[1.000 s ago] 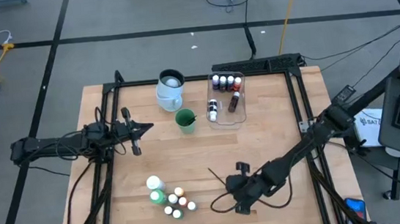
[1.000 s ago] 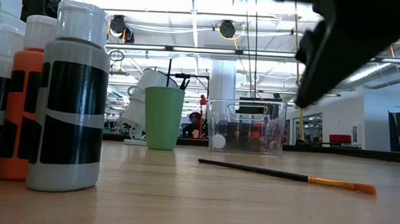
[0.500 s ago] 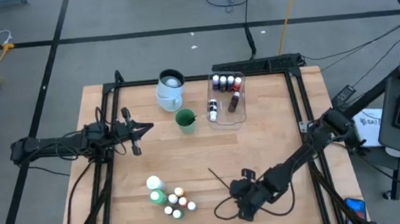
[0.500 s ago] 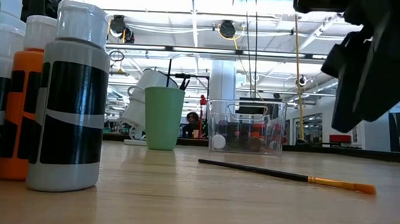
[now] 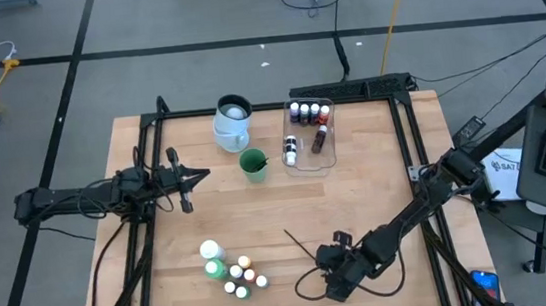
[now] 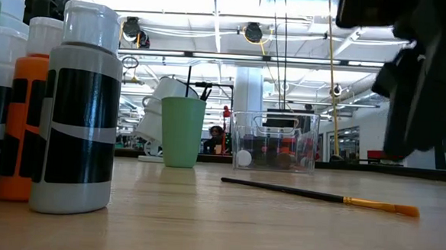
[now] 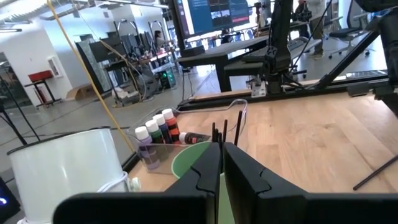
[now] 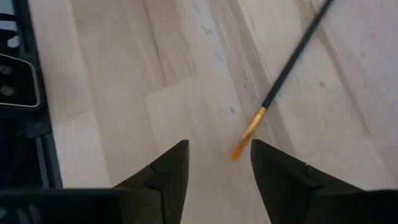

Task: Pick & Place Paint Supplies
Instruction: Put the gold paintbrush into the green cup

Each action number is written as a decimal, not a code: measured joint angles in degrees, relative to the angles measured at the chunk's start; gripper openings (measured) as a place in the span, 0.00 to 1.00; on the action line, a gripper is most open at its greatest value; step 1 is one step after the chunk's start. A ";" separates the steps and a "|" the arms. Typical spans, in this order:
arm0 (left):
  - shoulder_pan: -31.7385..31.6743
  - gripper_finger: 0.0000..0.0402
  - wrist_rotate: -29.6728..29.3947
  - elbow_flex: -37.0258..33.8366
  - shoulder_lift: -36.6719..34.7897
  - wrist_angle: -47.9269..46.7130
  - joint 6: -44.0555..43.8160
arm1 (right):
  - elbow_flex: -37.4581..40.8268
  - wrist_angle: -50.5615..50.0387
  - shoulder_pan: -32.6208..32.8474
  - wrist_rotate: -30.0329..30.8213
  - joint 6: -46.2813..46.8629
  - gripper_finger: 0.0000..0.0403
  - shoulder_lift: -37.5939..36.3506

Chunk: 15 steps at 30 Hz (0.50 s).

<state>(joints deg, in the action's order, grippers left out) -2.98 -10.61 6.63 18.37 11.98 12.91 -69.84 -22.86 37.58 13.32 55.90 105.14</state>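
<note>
Your right gripper (image 5: 326,268) hangs low over the near edge of the table (image 5: 357,190), fingers parted and holding nothing. In its wrist view the two dark fingertips (image 8: 166,167) frame bare wood, with the orange bristle tip of a thin dark-handled brush (image 8: 292,65) lying just ahead of the gap, not between the fingers. From above, that brush (image 5: 299,243) lies flat and at a slant on the boards just beside the gripper; in the low view it rests flat with its orange tip (image 6: 379,206) toward the dark bulk of the right arm (image 6: 428,74).

A little farther along the near edge stands your cluster of paint bottles (image 5: 232,269): two larger bottles, one white-capped and one green-capped, with several tiny bottles bunched close beside them. The low view shows a few of them upright at close range, among them a black-labelled bottle (image 6: 78,110) and an orange one (image 6: 29,111).

Toward the far side, the clear plastic tub (image 5: 310,136) holds a row of tiny bottles along its far wall and two more lying on their sides. Just beside it stands a green cup (image 5: 252,164) with brush handles sticking up from it, and next to that the pale-blue jug (image 5: 233,122).

Your left gripper (image 5: 192,177) waits well apart, over the table's left side and pointed toward the cup, its fingers (image 7: 205,177) pressed together with nothing between them.
</note>
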 joint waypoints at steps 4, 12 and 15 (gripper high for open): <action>0.00 0.06 0.00 0.00 0.00 -0.34 -0.09 | 1.92 2.12 -0.32 1.22 0.46 0.41 0.00; 0.00 0.06 0.00 0.00 -0.02 -0.74 -1.36 | 5.26 6.08 -0.79 1.68 0.13 0.41 0.00; 0.00 0.06 0.00 0.00 -0.02 -0.76 -1.32 | 6.83 6.43 -0.86 1.95 1.07 0.41 0.00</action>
<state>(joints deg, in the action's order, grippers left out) -2.98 -10.61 6.63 18.35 11.22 11.59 -63.01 -16.43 36.73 15.27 56.97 105.14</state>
